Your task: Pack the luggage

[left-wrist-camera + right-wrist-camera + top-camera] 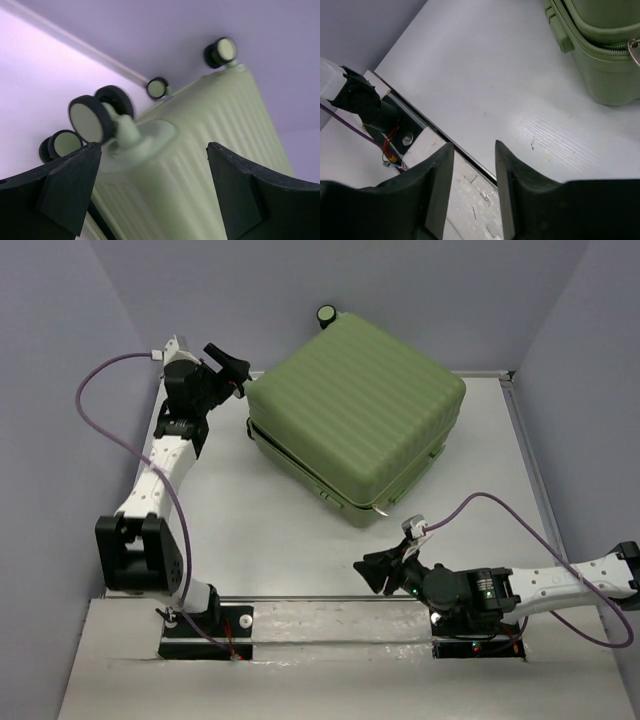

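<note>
Interior hidden, suitcase (355,420) closed | suitcase flat at far centre of table (280,540), long axis diagonal, wheels (90,120) toward far-left | left gripper (238,375) spread beside wheels, empty | right gripper (372,576) spread, empty

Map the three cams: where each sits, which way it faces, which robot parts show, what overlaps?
Top external: above and behind the bases, looking down on the white table and large light-green ribbed hard-shell suitcase; both arms, left gripper, right gripper show.
Left wrist: beside the suitcase's wheeled end, facing its black-and-green wheels; own open fingers at bottom corners.
Right wrist: facing across the table toward the left arm's base; own fingers below, suitcase corner top right.
Shared: all three see the suitcase.
</note>
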Available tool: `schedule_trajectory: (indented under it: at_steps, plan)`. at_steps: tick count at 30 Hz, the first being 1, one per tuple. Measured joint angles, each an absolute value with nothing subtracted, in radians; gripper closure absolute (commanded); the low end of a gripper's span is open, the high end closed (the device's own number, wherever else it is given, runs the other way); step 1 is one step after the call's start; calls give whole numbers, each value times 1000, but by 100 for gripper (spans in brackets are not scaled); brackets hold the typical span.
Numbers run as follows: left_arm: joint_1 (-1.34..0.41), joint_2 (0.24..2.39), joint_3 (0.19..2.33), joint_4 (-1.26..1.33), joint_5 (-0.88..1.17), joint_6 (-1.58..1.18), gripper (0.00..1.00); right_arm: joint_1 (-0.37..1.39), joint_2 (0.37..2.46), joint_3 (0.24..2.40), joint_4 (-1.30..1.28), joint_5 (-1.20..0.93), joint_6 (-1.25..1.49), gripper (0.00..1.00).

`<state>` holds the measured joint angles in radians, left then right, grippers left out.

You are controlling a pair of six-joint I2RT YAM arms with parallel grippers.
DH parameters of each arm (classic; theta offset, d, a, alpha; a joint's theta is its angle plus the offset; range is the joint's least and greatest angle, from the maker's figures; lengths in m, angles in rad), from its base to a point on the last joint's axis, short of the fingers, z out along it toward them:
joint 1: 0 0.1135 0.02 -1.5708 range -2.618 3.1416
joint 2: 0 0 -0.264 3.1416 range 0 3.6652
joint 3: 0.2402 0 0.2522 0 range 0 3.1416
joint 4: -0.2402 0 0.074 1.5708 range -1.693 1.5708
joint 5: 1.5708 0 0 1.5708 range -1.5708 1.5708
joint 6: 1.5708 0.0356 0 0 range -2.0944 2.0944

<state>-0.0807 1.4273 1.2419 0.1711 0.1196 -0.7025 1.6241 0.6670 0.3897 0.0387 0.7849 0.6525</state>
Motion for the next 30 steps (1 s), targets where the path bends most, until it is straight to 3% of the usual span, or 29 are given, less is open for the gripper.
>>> schedule_trajectory:
  at_steps: [4,15,17,19,20,21,22,24,25,27,29,30]
  plan:
    - [-28,1670,1291,180,231,-762,1,1625,648,394,-79,787,669,35]
    - [-15,1951,1488,307,384,-931,1,1624,624,400,-213,791,721,28]
    - [-11,1995,1518,355,395,-971,11,1623,611,400,-226,796,731,24]
    - [-11,2025,1525,431,411,-1030,50,1615,600,400,-249,808,744,22]
    - [-10,2032,1525,460,413,-1047,75,1606,594,400,-266,813,752,22]
    - [-8,2037,1525,490,411,-1098,75,1594,591,400,-277,812,755,23]
    - [1,2038,1523,500,425,-1193,94,1555,585,403,-309,810,765,25]
    - [18,2038,1500,528,445,-1246,94,1467,574,406,-347,813,770,36]
    - [24,2040,1471,579,428,-1243,94,1382,559,407,-369,794,767,58]
    - [26,2035,1407,658,408,-1225,94,1234,532,410,-391,768,744,79]
    - [32,1993,1337,746,359,-1238,94,1070,519,416,-393,725,706,90]
    - [33,1958,1306,748,347,-1234,94,1010,519,422,-391,702,694,90]
